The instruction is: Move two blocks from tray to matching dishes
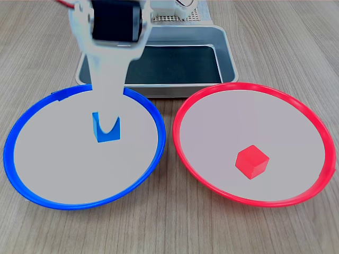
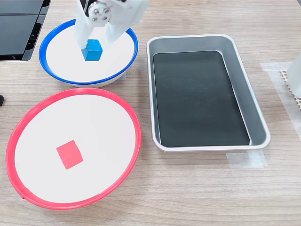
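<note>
The blue block (image 1: 106, 132) (image 2: 92, 50) sits low in the blue-rimmed dish (image 1: 32, 159) (image 2: 61, 52), at or just above its pale floor. My gripper (image 1: 106, 126) (image 2: 95, 44) comes down over it, and in the second exterior view its white fingers (image 2: 113, 35) lie against both sides of the cube. In the first exterior view a finger hides the upper middle of the block. The red block (image 1: 252, 162) (image 2: 69, 154) lies free in the red-rimmed dish (image 1: 212, 121) (image 2: 103, 122). The grey tray (image 1: 228, 58) (image 2: 244, 94) holds nothing on its black floor.
The two dishes stand side by side on the wooden table with the tray just beyond them. A black object (image 2: 19, 28) lies at the second exterior view's top left. White arm parts (image 1: 175, 10) and a perforated base (image 2: 294, 84) stand behind the tray.
</note>
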Controlling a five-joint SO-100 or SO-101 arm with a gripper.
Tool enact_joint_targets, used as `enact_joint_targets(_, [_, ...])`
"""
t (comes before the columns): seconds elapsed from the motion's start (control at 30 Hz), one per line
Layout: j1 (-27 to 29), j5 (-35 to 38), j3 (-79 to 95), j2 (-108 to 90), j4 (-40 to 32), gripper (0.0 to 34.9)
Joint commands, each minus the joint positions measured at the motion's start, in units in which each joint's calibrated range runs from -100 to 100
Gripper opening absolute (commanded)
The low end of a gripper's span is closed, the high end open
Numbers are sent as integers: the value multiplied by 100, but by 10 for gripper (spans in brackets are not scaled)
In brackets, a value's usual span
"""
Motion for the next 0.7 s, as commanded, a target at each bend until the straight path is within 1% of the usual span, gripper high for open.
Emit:
enact_joint_targets(0.0, [251, 205, -6, 201, -899, 22])
enact_joint_targets(0.07, [307, 264, 321, 167, -1296, 160])
enact_joint_targets(0.1, [326, 308, 476, 116, -1411, 240])
enact_joint_targets(0.13, [336, 327, 667, 14, -1560, 282])
enact_joint_targets(0.17, [345, 322, 786, -80, -1617, 280])
enact_joint_targets(0.2, [364, 278, 1013, -302, -1725, 261])
enact_joint_targets(0.27, [364, 147, 1359, -677, -1931, 205])
enact_joint_targets(0.33, [354, -98, 1960, -1308, -2278, 103])
enact_joint_targets(0.37, [326, -317, 2415, -1760, -2542, 13])
enact_joint_targets(0.4, [279, -474, 2907, -2229, -2773, 3])
enact_joint_targets(0.47, [157, -884, 4108, -3389, -3301, 2])
enact_joint_targets(0.53, [34, -1284, 5410, -4609, -3615, 2])
enact_joint_targets(0.67, [-267, -1924, 7677, -7014, -3665, 1])
